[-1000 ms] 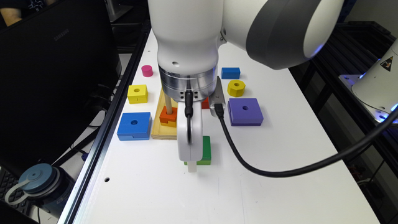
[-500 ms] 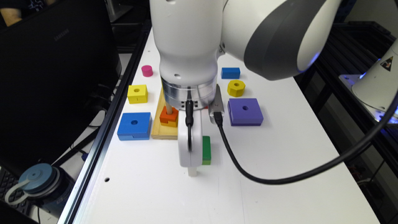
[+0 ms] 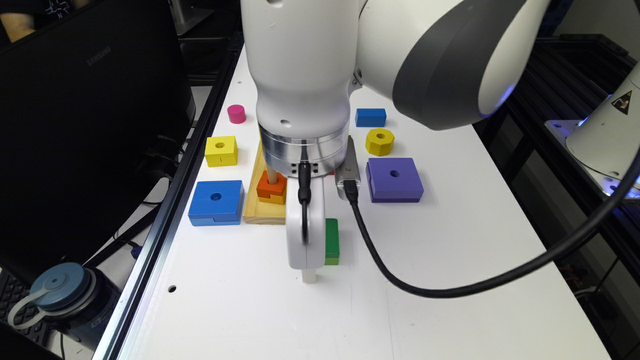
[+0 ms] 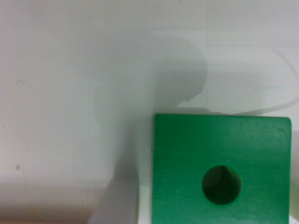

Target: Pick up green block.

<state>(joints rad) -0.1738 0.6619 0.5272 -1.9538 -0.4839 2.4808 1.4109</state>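
The gripper (image 3: 309, 272), its fingers open, is low at the green block (image 3: 332, 241) on the white table (image 3: 450, 310); grasping and lifting remain.

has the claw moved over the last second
Yes, slightly. Against the fixed purple block, the claw has shifted downward, covering more of the green block.

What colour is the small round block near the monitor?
Pink: the round block shows best in the exterior view.
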